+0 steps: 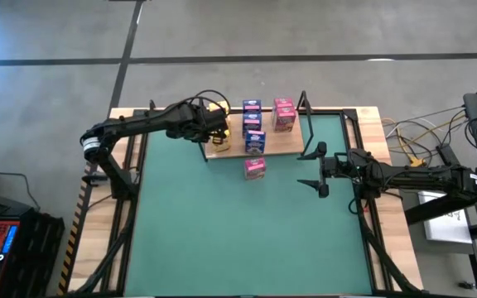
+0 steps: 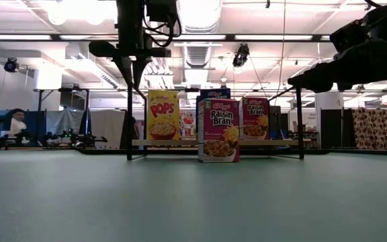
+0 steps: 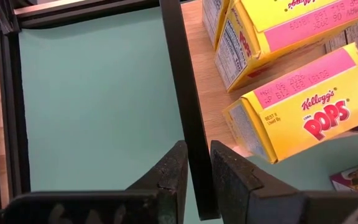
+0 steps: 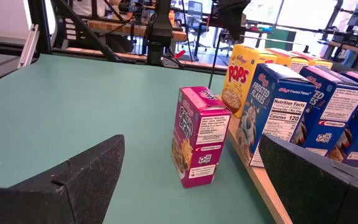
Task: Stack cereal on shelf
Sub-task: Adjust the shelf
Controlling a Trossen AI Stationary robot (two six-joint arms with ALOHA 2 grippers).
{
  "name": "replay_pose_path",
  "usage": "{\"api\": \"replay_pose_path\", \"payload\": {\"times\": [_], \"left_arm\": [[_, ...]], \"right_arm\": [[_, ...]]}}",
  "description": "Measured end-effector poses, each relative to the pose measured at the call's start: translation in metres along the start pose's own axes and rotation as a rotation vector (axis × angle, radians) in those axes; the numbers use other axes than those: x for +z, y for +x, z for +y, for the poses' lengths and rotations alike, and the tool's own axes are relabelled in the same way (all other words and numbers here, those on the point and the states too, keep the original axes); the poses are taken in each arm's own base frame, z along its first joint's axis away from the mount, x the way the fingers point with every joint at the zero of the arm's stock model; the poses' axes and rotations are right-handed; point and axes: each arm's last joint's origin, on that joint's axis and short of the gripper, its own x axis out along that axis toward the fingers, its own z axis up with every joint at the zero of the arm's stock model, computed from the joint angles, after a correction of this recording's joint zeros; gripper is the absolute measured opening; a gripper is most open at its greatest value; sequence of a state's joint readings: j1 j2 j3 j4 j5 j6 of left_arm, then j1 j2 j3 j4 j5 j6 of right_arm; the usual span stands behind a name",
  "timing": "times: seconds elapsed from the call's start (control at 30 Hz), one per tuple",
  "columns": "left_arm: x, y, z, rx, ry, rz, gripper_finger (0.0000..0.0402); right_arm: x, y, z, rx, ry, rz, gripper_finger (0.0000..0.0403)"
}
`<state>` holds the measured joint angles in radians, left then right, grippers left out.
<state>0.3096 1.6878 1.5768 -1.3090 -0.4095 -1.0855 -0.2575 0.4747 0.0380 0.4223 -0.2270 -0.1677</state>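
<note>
The light wood shelf (image 1: 276,142) lies at the far side of the green mat, with black wire uprights at its ends. On it stand yellow boxes (image 3: 303,112), blue boxes (image 1: 253,132) and pink boxes (image 1: 284,114). One pink box (image 4: 197,137) stands upright on the mat just in front of the board. My left gripper (image 3: 197,152) is at the shelf's left end, its fingers closed about the left wire upright (image 3: 188,106). My right gripper (image 1: 307,169) hovers open over the mat, right of the lone pink box. My left gripper has the shelf's left wire upright (image 3: 194,143) between its two fingers, and the thin bar fills the narrow gap. The fingers (image 2: 137,70) come from above, pointing down, near the upright's top. The shelf stays level, a little above the table.
The green mat (image 1: 247,240) stretches from the shelf to the table's near edge. A black frame (image 1: 363,124) borders the mat, and cables (image 1: 412,141) lie at the table's right. A person (image 2: 15,124) shows far off in the room beyond the table.
</note>
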Motion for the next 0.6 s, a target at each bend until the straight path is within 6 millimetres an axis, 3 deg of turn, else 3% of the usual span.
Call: {"api": "replay_pose_path", "payload": {"times": [0.6], "left_arm": [[0.0005,0.0007,0.0042,0.033,0.01,0.011,0.0045]], "right_arm": [[0.0,0.0,0.0,0.0,0.0,0.0,0.0361]]}}
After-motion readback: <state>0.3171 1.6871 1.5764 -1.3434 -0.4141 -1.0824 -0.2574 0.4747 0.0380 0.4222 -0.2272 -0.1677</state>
